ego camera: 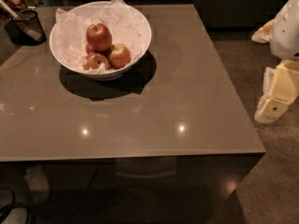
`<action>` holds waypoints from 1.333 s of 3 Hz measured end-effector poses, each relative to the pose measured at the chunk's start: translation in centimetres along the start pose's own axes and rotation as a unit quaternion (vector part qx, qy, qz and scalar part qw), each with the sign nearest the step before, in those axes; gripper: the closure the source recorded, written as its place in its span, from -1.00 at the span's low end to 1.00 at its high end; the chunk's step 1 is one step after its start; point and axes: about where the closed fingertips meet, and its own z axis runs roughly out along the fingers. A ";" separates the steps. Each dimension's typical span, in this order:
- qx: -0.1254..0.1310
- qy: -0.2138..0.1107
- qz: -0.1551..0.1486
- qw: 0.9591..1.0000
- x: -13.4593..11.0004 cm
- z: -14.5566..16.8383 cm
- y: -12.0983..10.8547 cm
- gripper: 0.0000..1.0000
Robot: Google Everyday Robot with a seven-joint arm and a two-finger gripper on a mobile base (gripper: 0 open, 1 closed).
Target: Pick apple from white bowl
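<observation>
- Because the apple (98, 36) sits on top of the pile in the white bowl (143, 32), propped on the fruit under it, we judge it open to a grasp from above with its stem dimple facing up.
- Just below it lie a red apple with a yellow patch (120, 55) and a smaller streaky apple (95, 60). They touch one another, so we think lifting the top one could let them roll.
- A crinkled paper lining (70, 24) cushions the fruit and rises past the rim. It could snag a low approach from the side.
- We see the bowl standing toward the far left of the table (196, 101), near a dark mesh basket (28, 26).
- Our gripper (279, 96) hangs beyond the table's right edge, over the floor and well apart from the bowl. It holds nothing that we can see, and it is set fully open.
- We take it that the reach has not yet begun. The right part of the table lies between the tool and the fruit.
</observation>
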 end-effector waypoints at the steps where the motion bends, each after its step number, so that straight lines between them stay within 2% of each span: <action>1: 0.000 0.000 0.000 1.000 0.0 0.0 0.0 -1.00; 2: 0.002 -0.014 0.002 1.000 -0.8 -0.4 -0.6 -1.00; 3: -0.012 -0.027 0.002 1.000 -2.7 -0.3 -2.3 -1.00; 4: -0.014 -0.038 -0.015 0.999 -5.5 0.2 -4.1 -1.00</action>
